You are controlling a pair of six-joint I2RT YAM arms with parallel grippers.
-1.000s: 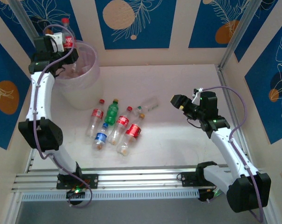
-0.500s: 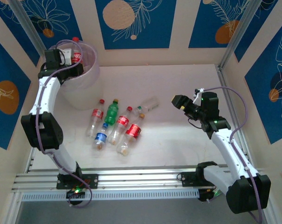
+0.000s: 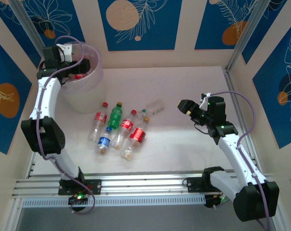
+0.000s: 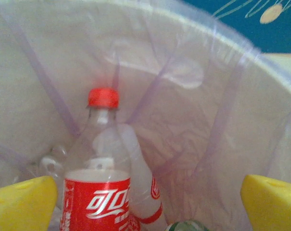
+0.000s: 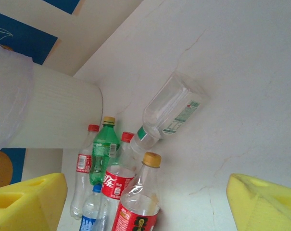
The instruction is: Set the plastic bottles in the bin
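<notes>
Left pincer [image 4: 149,192] spread wide inside the round translucent lilac plastic bin [image 3: 85,96], gripping nothing. A red-capped, red-labelled clear bottle [image 4: 97,192] sits in the bin among others. Right pincer [image 5: 146,190] also gaping and empty, above the desk [image 3: 183,154]. Six small plastic bottles [image 3: 126,126] lie bunched on the desk beside the bin. They look empty: light, thin-walled, crushable, slick, prone to roll. Grab mid-body across the label, moderate squeeze.
</notes>
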